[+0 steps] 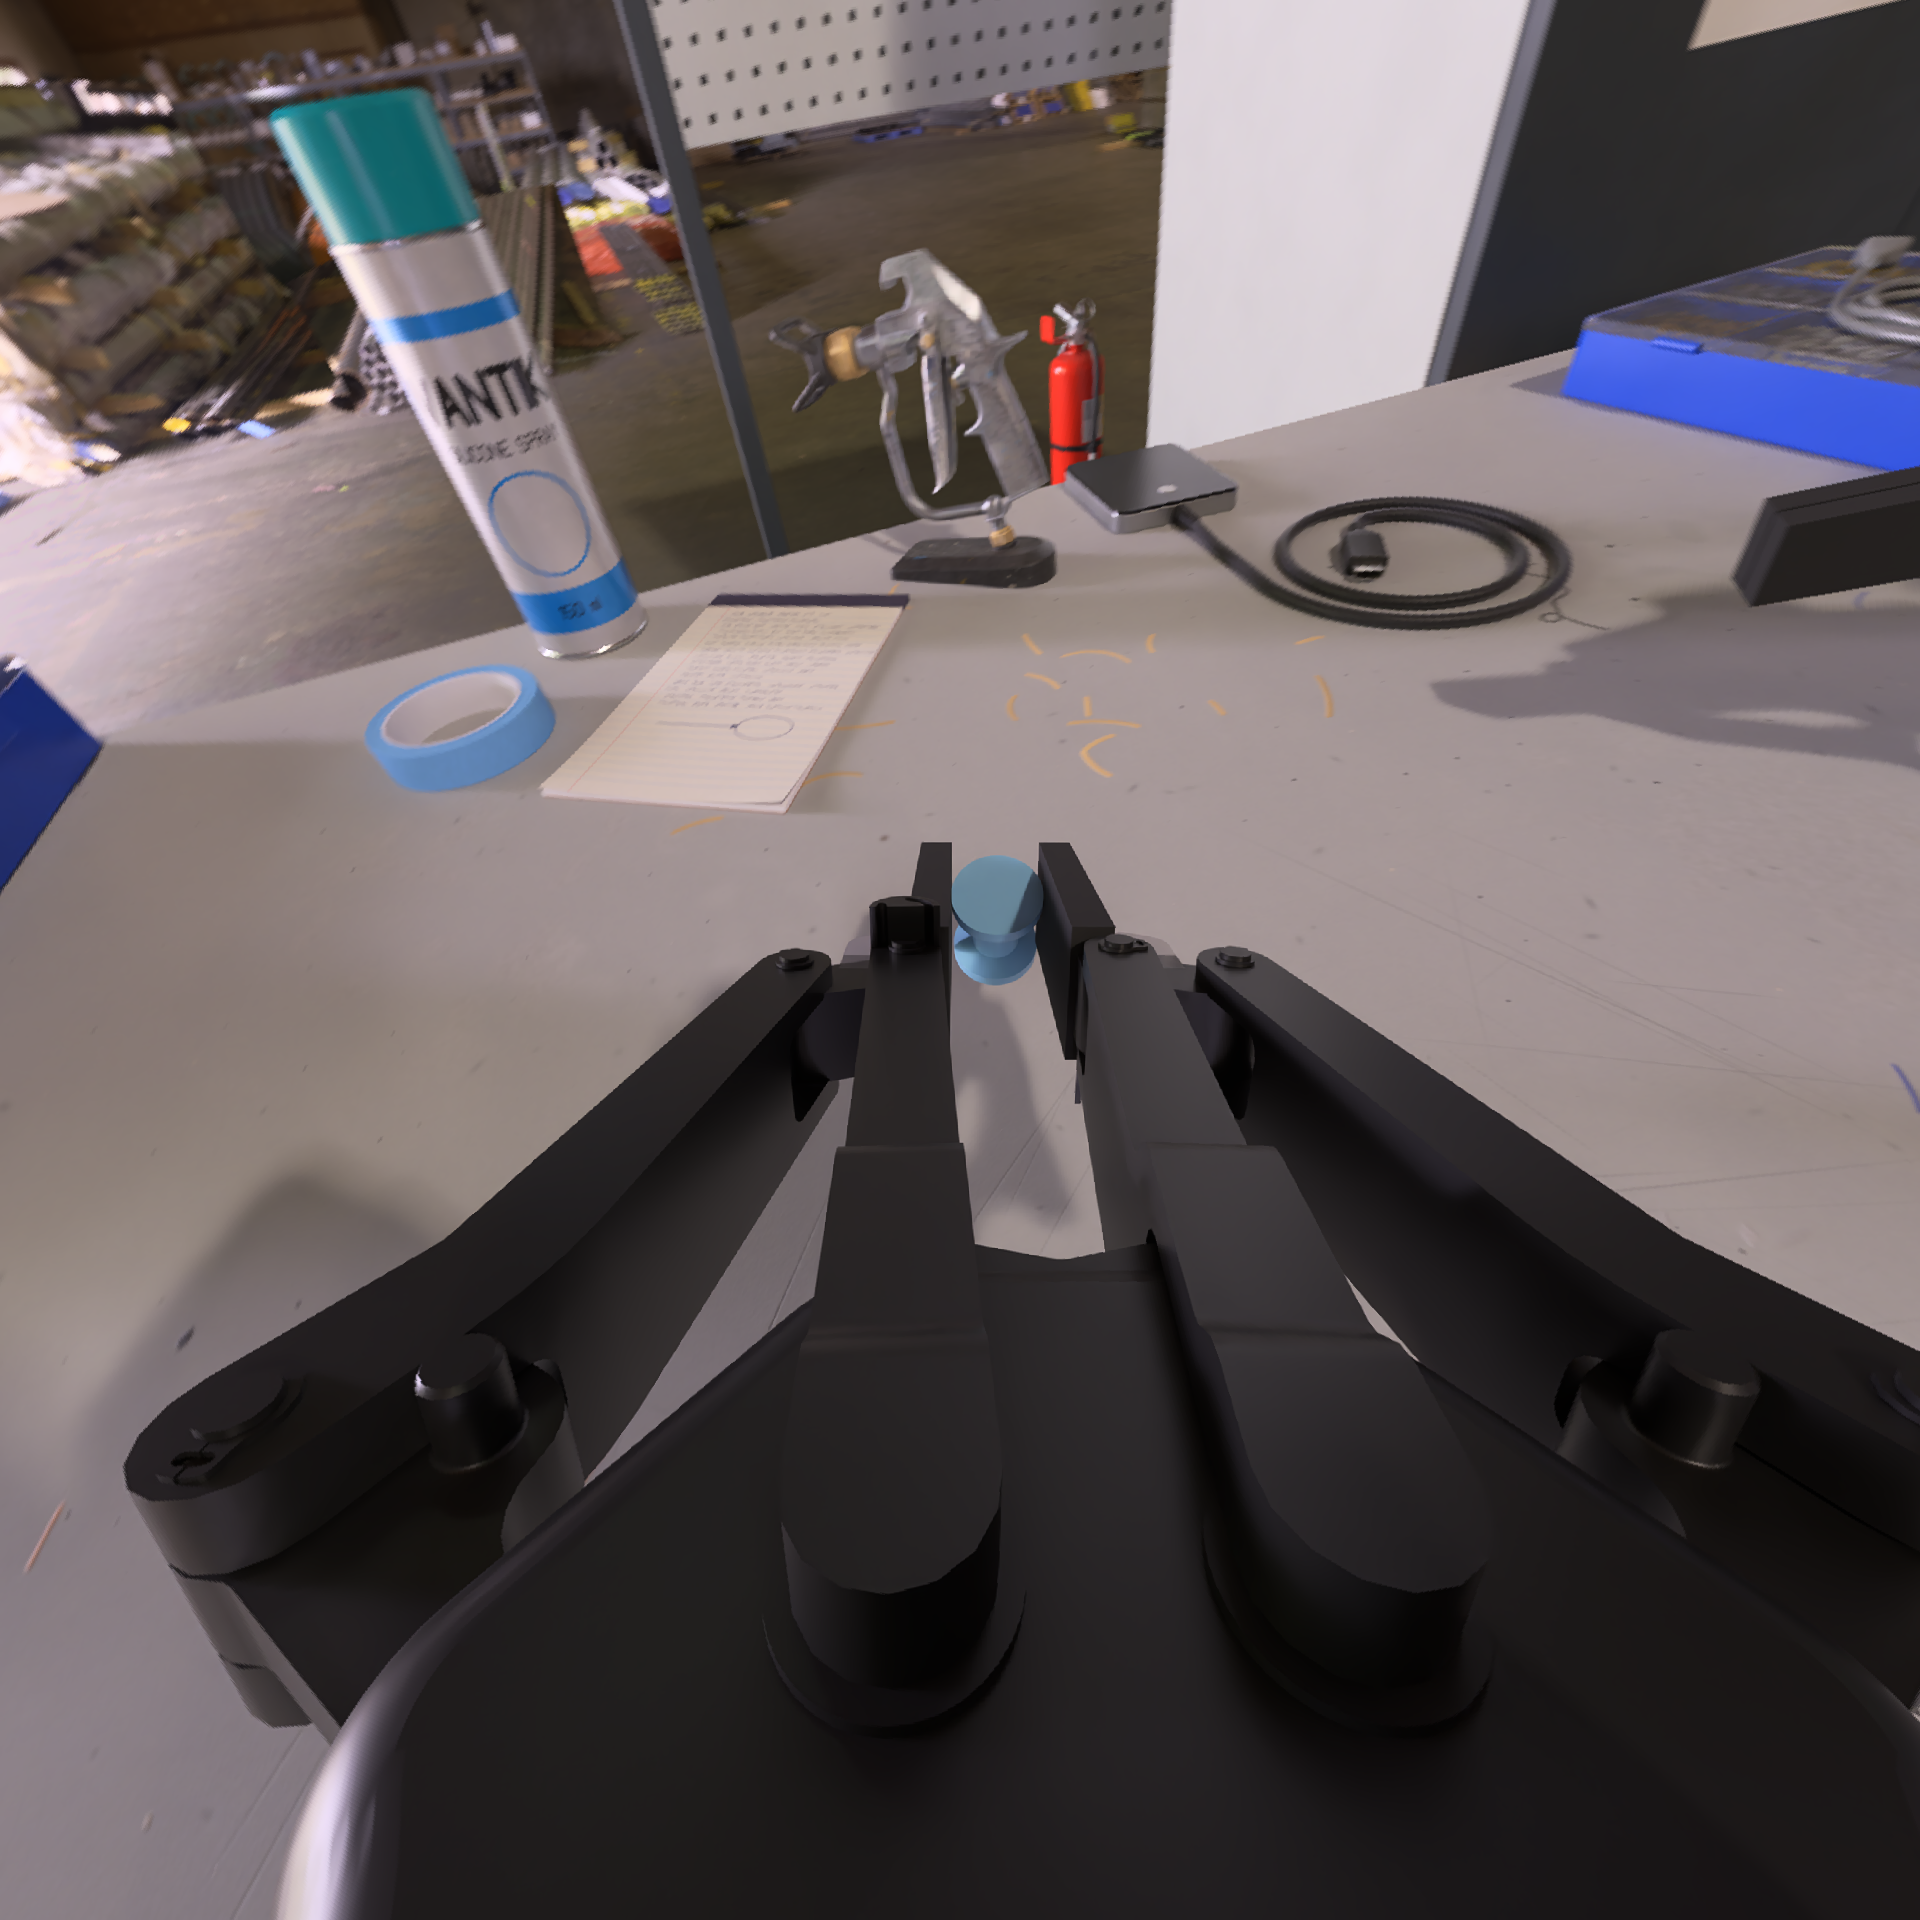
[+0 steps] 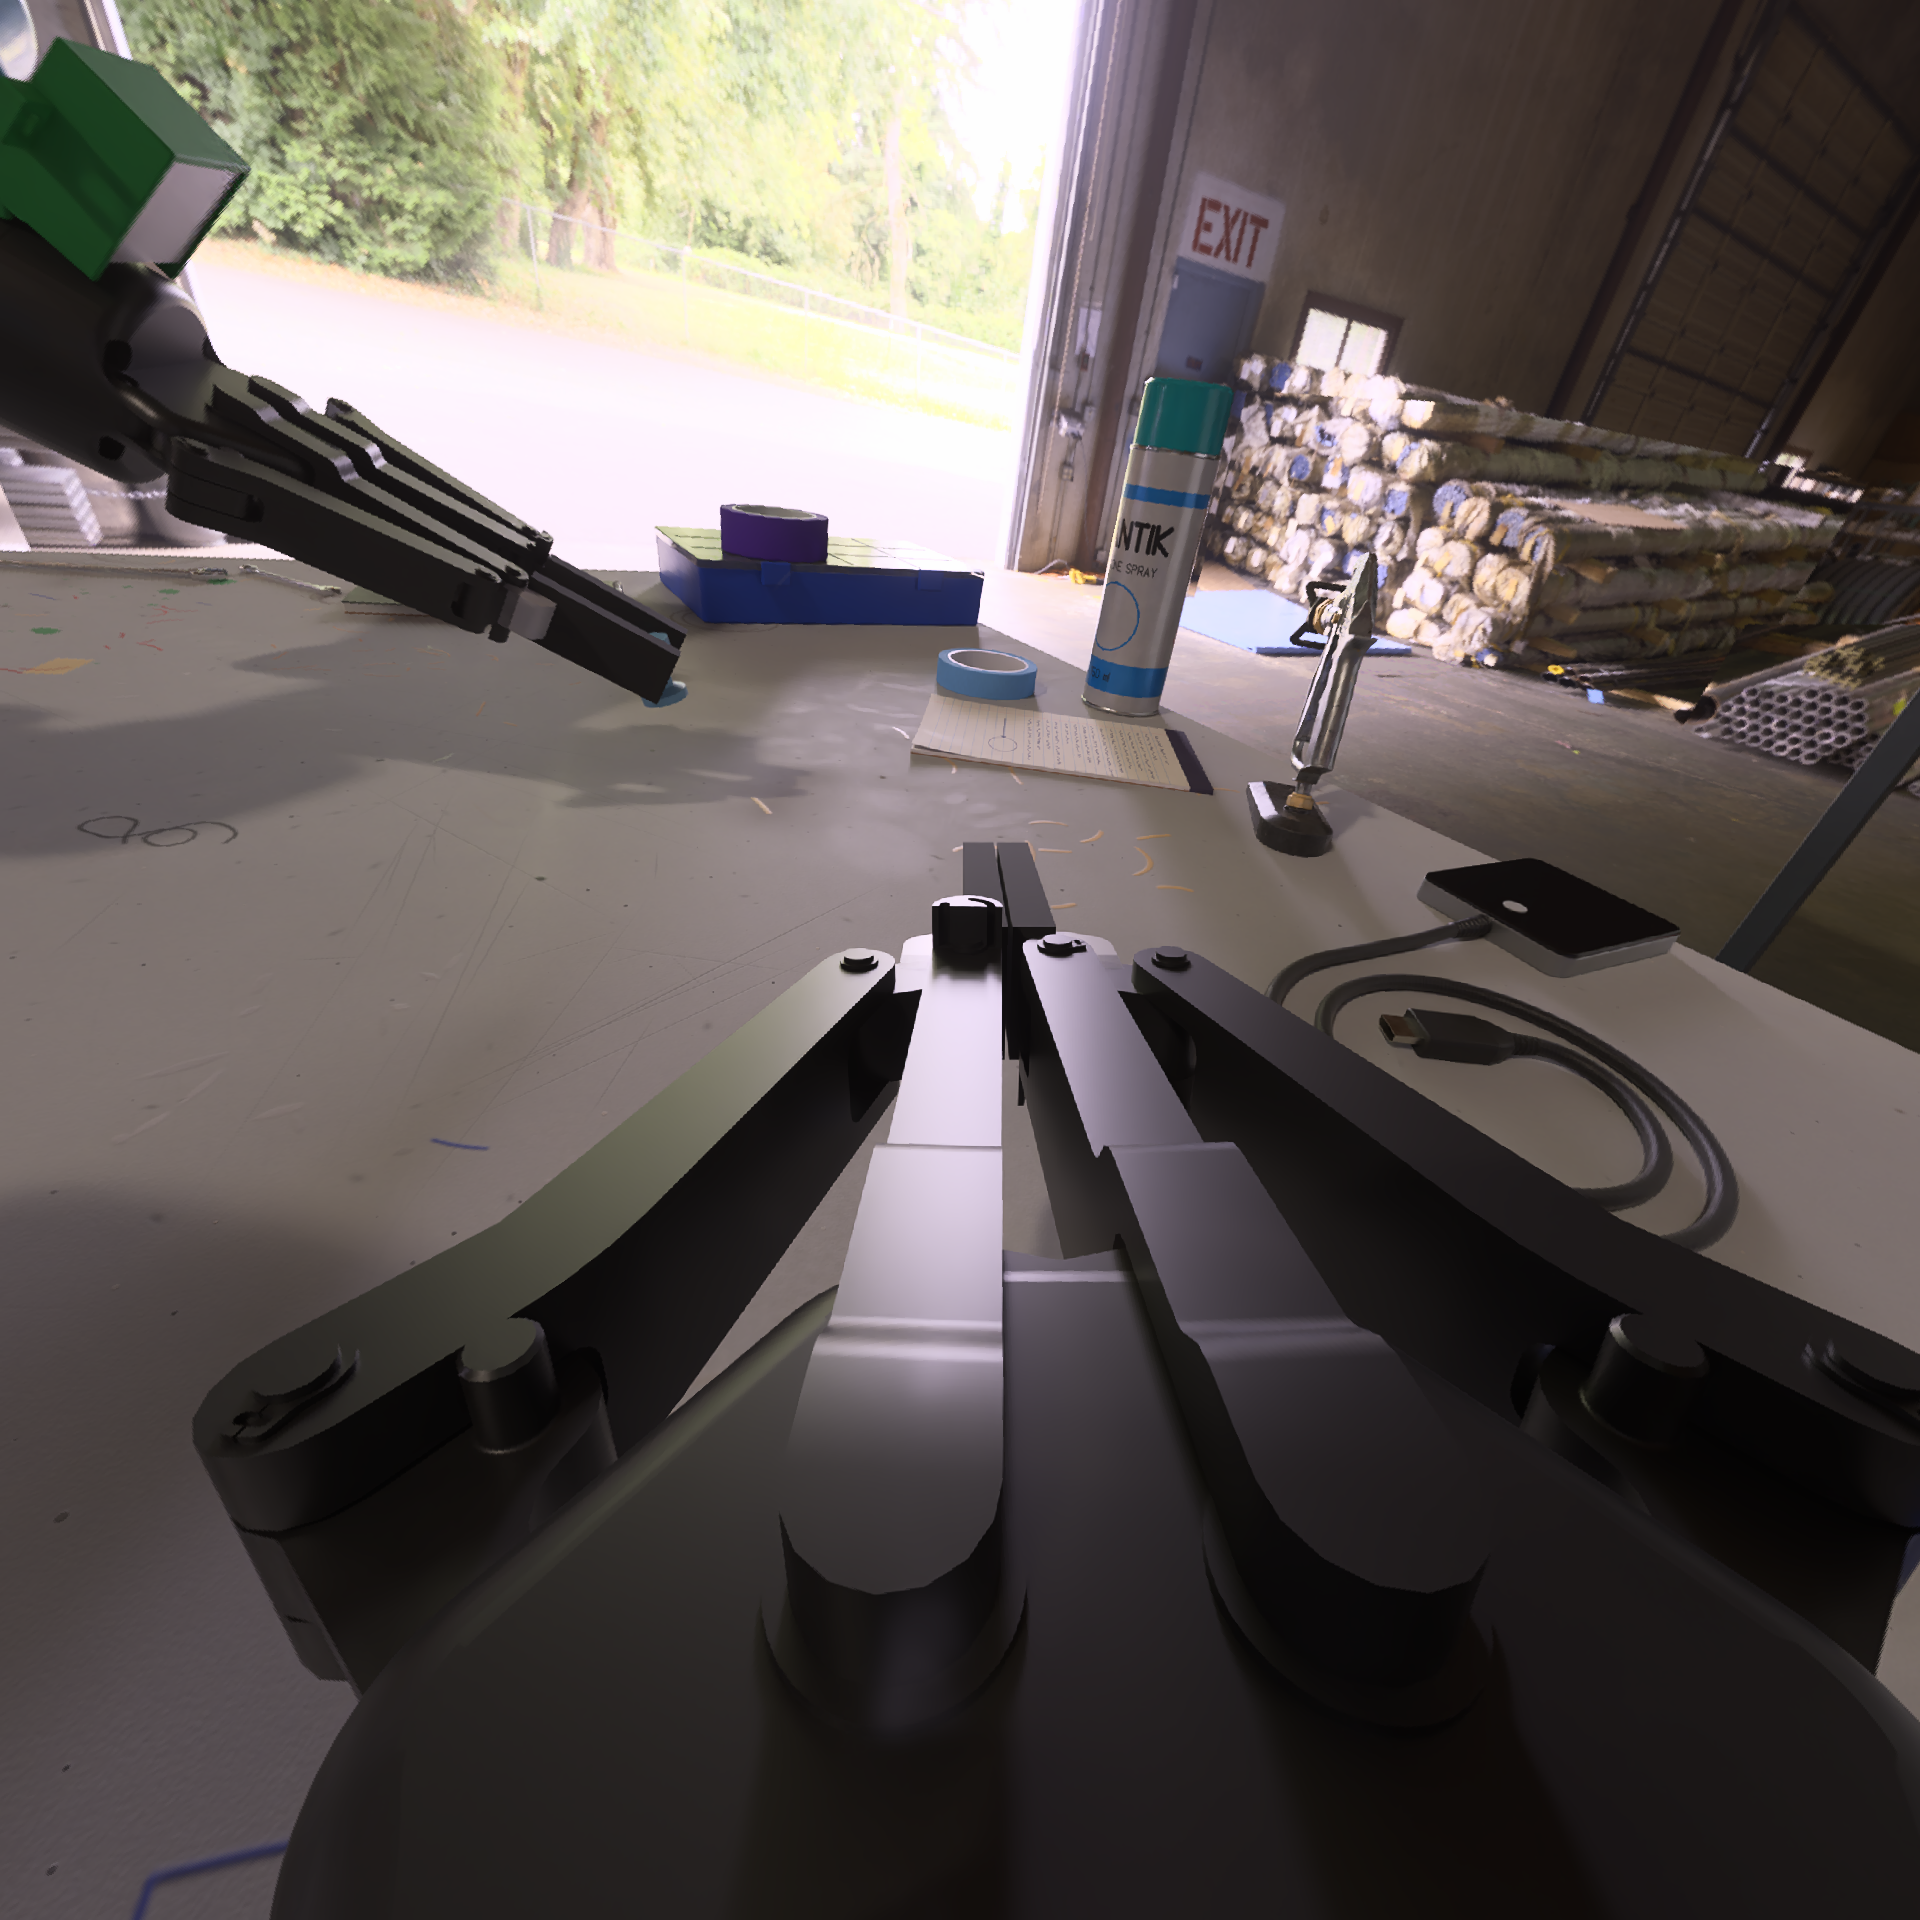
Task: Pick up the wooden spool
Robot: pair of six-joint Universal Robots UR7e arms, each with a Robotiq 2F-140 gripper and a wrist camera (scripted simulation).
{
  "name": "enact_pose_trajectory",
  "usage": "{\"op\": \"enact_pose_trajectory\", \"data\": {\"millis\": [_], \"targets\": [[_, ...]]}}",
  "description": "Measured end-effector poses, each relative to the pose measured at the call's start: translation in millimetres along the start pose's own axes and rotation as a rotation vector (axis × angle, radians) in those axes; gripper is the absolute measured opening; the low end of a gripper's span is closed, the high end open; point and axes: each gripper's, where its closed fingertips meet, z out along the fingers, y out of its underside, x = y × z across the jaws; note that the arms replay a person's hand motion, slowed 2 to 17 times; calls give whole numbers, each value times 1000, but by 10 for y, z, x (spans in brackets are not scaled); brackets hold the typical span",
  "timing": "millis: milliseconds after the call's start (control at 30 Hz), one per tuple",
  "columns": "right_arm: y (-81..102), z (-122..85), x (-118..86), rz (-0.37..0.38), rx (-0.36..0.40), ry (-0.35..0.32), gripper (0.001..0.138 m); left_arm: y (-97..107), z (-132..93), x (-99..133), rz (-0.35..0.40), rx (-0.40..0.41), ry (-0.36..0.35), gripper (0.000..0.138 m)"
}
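left wrist view: left gripper (image 1: pixel 994 883) is clamping the light blue spool (image 1: pixel 994 916) between its pads, low over the grey table (image 1: pixel 1455 935); notepad (image 1: pixel 727 701) and blue tape roll (image 1: pixel 460 724) are lying beyond.

right wrist view: right gripper (image 2: pixel 1006 883) is sitting clenched, empty; spool (image 2: pixel 663 695) is peeking under the left gripper's tips.

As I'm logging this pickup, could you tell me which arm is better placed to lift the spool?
Left: its gripper already brackets the blue spool; the right gripper is shut, empty and far off.
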Motion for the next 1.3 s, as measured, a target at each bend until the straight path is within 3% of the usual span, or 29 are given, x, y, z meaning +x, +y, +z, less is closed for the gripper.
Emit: {"op": "enact_pose_trajectory", "data": {"millis": [633, 1300], "targets": [[-7, -8, 8, 11, 7, -4, 1, -591, -36, 631, 235, 129, 261, 22], [-20, -23, 24, 28, 20, -6, 1, -1111, -60, 1184, 384, 188, 470, 22]]}}
